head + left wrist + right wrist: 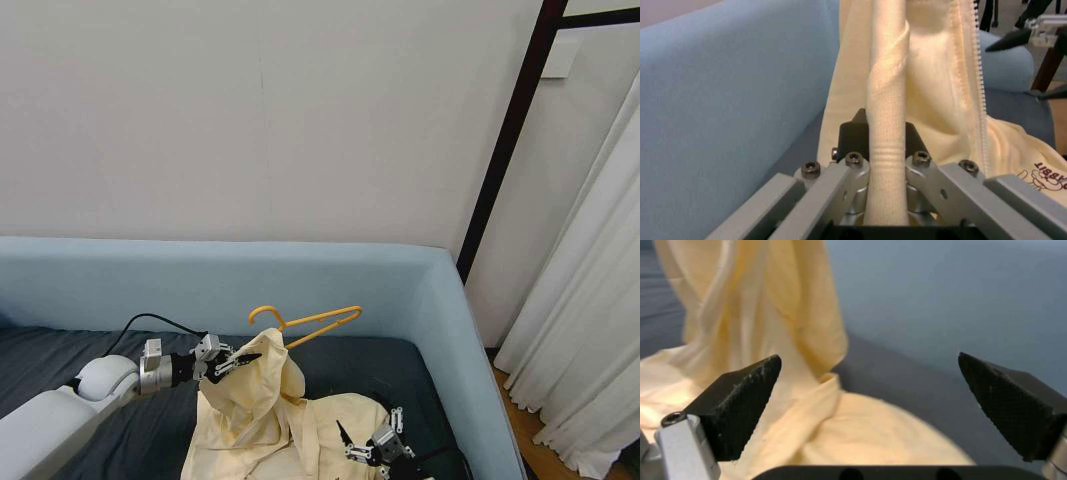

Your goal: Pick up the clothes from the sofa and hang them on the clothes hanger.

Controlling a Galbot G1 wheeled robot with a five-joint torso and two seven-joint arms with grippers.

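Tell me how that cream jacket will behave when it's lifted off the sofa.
Probably floppy: the cream jacket drapes in folds from the left gripper. Likely light, held up by one pinched ribbed edge. Its pooled fabric may drag.

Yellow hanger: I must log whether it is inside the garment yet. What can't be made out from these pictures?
Head view: the yellow hanger's lower part is hidden behind the cream garment, so threading is unclear.
Head view: the garment's hem is cut off by the bottom edge, beside the open right gripper.
Left wrist view: the garment's print is cut off by the frame edge; the left gripper is shut on a ribbed edge.
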